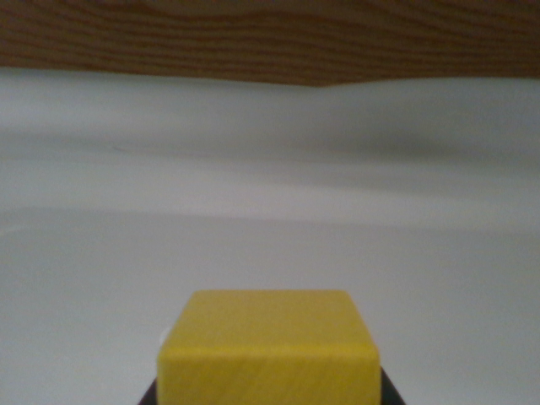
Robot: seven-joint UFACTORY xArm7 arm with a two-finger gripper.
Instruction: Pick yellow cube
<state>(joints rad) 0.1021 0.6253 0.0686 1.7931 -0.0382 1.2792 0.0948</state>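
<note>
The yellow cube [268, 350] sits at the bottom of my wrist view, over the white surface [270, 245]. Dark bits flank it; I cannot tell whether I'm gripping it, so the pick looks unconfirmed.

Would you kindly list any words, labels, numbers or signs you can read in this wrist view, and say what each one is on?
None: no text, number or sign shows anywhere.
The yellow cube has plain faces.
The white surface and the wood band at the top are unmarked.
The dark parts at the cube's lower corners show too little to tell.
</note>
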